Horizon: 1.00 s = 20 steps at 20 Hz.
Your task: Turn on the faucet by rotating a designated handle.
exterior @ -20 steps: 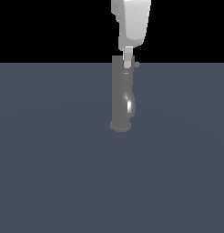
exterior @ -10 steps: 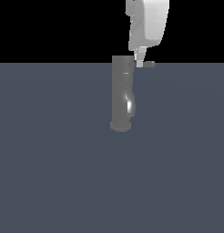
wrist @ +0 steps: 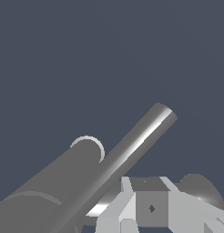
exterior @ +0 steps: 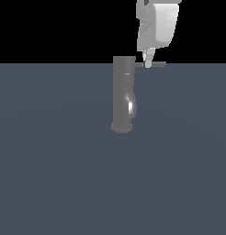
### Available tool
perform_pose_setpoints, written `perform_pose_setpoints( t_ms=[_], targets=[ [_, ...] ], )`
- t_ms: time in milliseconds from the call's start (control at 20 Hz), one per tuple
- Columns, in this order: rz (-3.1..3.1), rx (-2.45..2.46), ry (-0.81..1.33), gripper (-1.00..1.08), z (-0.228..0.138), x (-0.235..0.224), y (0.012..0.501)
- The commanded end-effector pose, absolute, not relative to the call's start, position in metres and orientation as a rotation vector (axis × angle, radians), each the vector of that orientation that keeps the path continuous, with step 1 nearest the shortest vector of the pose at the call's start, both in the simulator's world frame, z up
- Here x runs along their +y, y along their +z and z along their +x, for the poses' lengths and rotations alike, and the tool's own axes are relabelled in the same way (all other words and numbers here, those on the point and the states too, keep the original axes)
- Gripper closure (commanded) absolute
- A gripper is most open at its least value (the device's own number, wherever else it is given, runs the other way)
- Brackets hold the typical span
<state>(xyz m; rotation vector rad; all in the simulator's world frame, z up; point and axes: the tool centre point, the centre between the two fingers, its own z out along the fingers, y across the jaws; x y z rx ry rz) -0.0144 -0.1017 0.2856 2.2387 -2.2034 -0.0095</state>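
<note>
The faucet (exterior: 122,94) stands upright on the grey bench (exterior: 50,174), near the middle of its far edge, just as it stood a second ago. Its handle (exterior: 154,64) now sticks out further toward the exterior view's right, having swung out from in front of the cylinder. The gripper (exterior: 148,63) has shifted rightward with it; its fingertip touches the handle partway along the bar. Whether the jaws are wide or narrow cannot be told.
</note>
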Motion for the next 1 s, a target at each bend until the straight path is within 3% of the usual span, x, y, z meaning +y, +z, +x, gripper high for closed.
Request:
perform_pose_setpoints(
  t_ms=[0, 950],
  targets=[
    [2.223, -2.221, -0.001, 1.08, -0.007, -0.117, 0.285],
    [2.202, -2.241, 0.0, 1.08, 0.034, -0.168, 0.286]
  ],
)
